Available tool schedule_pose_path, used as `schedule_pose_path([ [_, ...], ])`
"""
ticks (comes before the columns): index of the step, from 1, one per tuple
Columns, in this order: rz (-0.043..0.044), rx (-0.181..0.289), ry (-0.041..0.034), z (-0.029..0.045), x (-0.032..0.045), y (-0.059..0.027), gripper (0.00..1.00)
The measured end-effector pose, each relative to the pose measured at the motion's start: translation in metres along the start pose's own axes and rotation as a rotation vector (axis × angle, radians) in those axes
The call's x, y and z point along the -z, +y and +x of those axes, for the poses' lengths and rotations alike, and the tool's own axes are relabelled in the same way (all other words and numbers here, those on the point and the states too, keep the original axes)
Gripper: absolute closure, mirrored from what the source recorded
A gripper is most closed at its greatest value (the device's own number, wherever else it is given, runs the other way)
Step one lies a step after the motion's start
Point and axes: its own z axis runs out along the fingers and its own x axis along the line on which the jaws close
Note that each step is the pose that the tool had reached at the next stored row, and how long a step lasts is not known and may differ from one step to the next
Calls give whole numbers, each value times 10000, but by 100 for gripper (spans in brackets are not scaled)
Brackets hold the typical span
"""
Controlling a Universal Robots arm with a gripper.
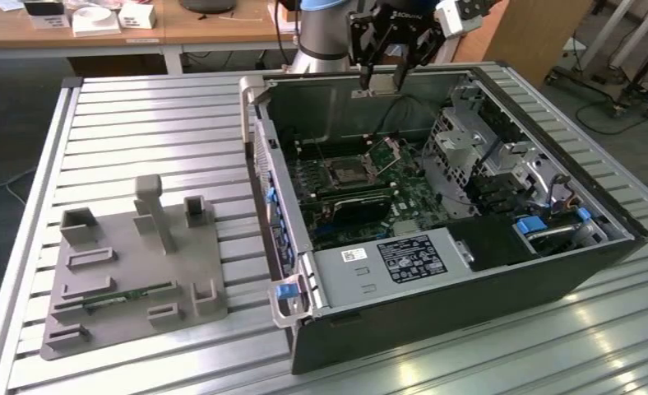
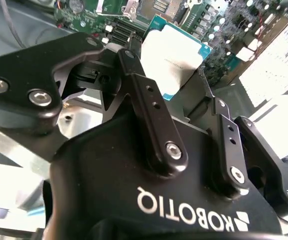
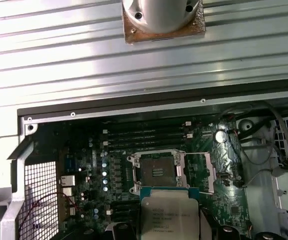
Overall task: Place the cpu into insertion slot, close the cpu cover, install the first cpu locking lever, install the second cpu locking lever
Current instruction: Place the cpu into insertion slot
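Note:
My gripper [image 1: 380, 85] hangs above the far wall of the open computer case [image 1: 302, 329], shut on the cpu [image 1: 375, 90], a flat silver-topped square held by its edges. In the second wrist view the cpu [image 2: 176, 47] sits between the two black fingers [image 2: 133, 65]. In the first wrist view the cpu [image 3: 170, 215] shows just short of the insertion slot [image 3: 156, 172]. The insertion slot [image 1: 340, 173] lies bare on the green board, well below the gripper. The cpu cover [image 1: 388, 148] stands swung open beside it, and in the first wrist view the cpu cover [image 3: 199, 172] is off to one side of the slot.
The case's metal walls [image 1: 261, 140] ring the board. A drive cage [image 1: 488, 156] and a labelled grey box [image 1: 412, 259] fill the exterior view's right part. A grey fixture [image 1: 127, 271] holding a memory stick [image 1: 116, 298] sits on the slatted table [image 1: 149, 123].

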Motion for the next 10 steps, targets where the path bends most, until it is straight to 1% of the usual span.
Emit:
schedule_pose_path([
  [10,-31,-1758,-158,0,-27,-2,46],
])
